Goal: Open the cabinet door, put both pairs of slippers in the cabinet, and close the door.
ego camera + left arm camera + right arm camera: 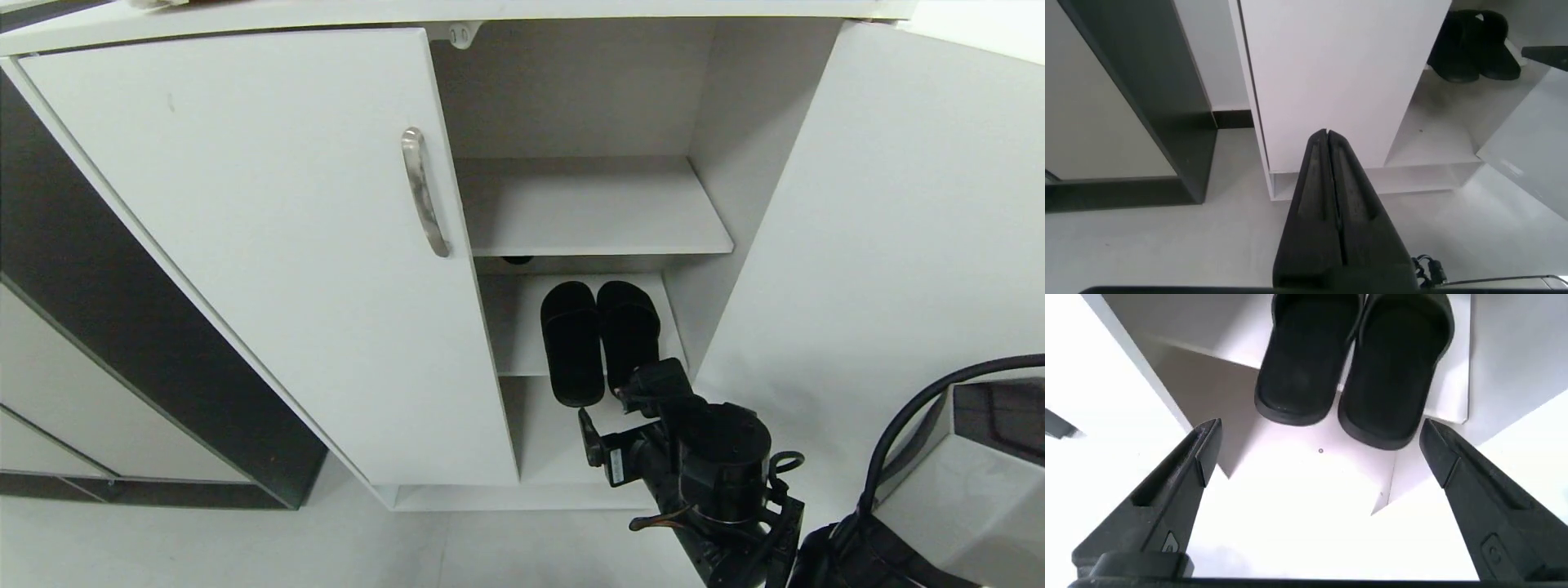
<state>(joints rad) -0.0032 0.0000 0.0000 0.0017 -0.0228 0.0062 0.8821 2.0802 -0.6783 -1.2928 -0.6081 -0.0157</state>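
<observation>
Shows a pair of black slide slippers (pixel 600 339) side by side on the lower shelf of a white laminate cabinet (pixel 735 122), heels overhanging the shelf's front edge. Finds the cabinet's right door (pixel 882 245) swung wide and the left door (pixel 269 245), with its curved metal handle (pixel 424 192), closed. Puts the right gripper (pixel 1320 433) just in front of the heels, fingers spread wide and empty. Has the left gripper (pixel 1327 139) facing the closed door, fingers pressed together around nothing.
</observation>
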